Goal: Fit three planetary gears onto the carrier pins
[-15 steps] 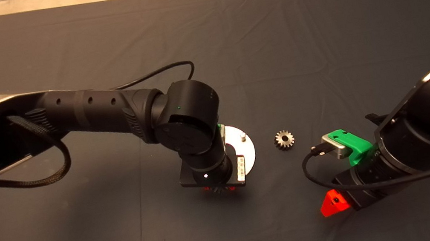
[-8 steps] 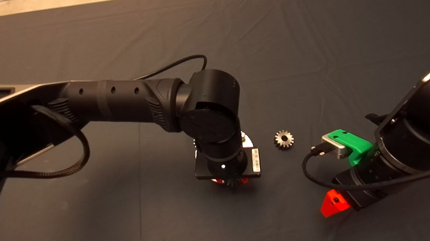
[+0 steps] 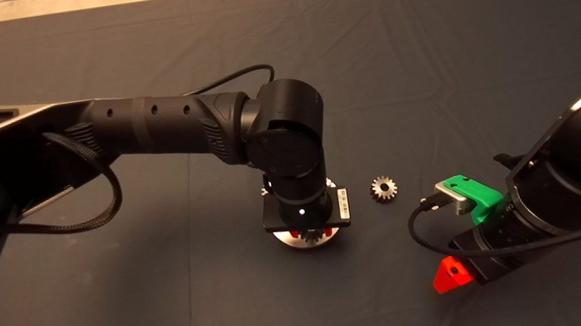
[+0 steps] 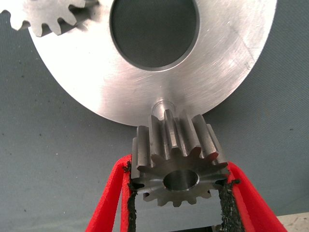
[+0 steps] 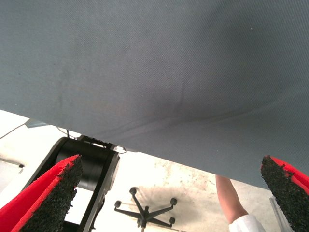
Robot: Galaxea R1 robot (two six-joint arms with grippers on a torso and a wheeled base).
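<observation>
The left hand [image 4: 179, 193] pinched a gear [image 4: 179, 164] just above a bare pin [image 4: 161, 104] at the disc's [image 4: 96, 92] edge, one gear [image 4: 38, 17] apparently seated on the disc's rim, another [image 3: 384, 189] loose beside the disc; the right hand [image 5: 169, 193], spread, idled well apart.

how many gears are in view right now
3: one gear held in the left fingers near the disc, one on the disc, one on the mat.

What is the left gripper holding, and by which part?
The left gripper holds a planetary gear by its toothed rim, one pad on each opposite side. The right gripper holds nothing.
</observation>
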